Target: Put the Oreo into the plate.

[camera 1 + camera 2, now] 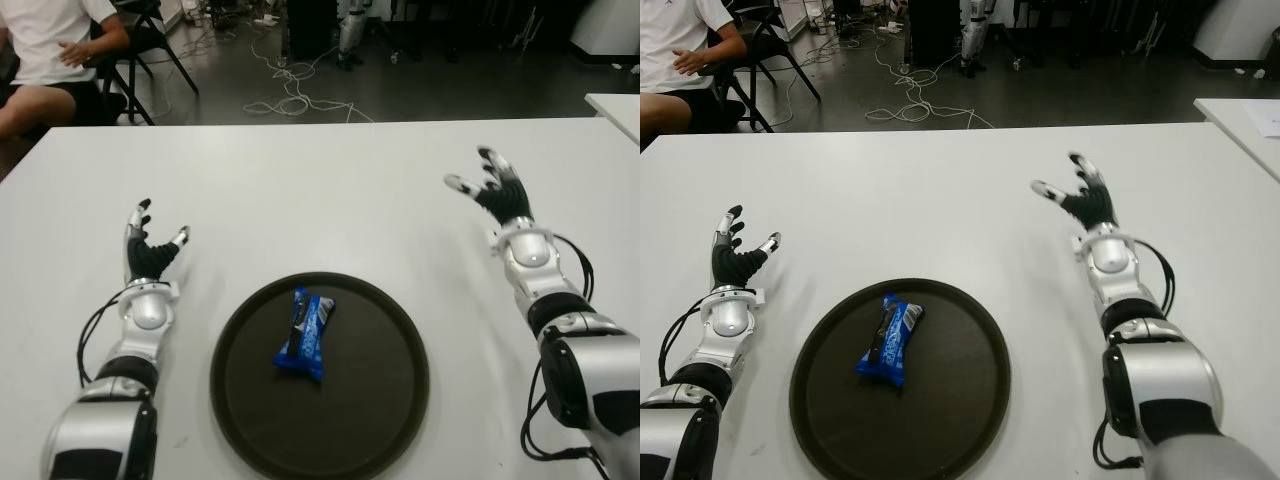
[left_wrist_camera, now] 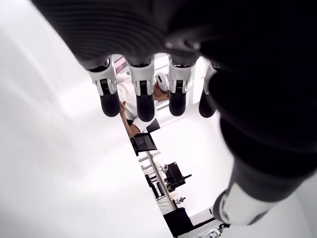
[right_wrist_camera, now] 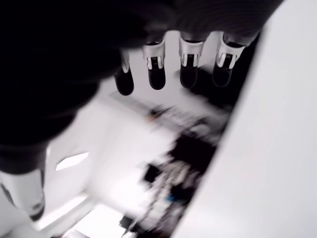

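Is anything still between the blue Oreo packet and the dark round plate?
Nothing visible: the blue Oreo packet already lies inside the dark round plate. The left hand and right hand, both open, flank it.

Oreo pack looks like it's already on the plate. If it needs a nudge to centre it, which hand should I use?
Probably the left hand: it is open beside the plate rim, nearer the Oreo pack. The right hand, also open, sits farther back on the table.
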Robot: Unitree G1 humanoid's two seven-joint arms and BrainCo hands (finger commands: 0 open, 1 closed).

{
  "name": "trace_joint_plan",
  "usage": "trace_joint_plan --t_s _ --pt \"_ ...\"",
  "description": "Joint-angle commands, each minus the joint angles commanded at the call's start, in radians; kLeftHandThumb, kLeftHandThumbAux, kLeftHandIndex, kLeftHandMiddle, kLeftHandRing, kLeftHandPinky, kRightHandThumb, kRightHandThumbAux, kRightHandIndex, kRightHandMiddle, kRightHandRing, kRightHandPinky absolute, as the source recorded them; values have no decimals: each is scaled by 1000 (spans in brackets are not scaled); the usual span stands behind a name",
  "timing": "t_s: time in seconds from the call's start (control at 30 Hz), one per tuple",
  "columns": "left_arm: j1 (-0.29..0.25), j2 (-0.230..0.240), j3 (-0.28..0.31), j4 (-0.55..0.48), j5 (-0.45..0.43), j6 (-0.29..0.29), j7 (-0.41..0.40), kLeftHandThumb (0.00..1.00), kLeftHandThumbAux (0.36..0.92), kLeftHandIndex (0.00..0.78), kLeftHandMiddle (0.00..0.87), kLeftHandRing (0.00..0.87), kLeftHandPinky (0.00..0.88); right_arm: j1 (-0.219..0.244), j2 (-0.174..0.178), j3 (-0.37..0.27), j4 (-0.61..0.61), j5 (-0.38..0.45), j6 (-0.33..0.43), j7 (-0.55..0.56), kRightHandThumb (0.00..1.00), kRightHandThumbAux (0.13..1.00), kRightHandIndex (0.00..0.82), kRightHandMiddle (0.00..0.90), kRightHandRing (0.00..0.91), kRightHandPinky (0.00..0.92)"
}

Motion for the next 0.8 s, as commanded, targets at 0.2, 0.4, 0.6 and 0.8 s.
trace_joint_plan --t_s 0.2,0.4,0.6,0.8 --pt "2 0 -1 -2 2 -4 -2 0 784 63 98 79 57 -16 7 -48 6 41 78 33 0 643 119 54 15 0" --pt "1 1 2 0 -2 0 -4 0 765 62 93 73 54 -35 11 -84 9 50 162 25 0 662 117 48 4 0" --pt "4 1 3 0 -1 3 1 0 757 64 98 76 52 -36 17 -104 4 54 183 27 0 654 96 53 11 0" --pt "2 3 0 1 3 8 6 0 758 62 95 72 44 -37 19 -111 1 54 191 35 0 647 77 42 8 1"
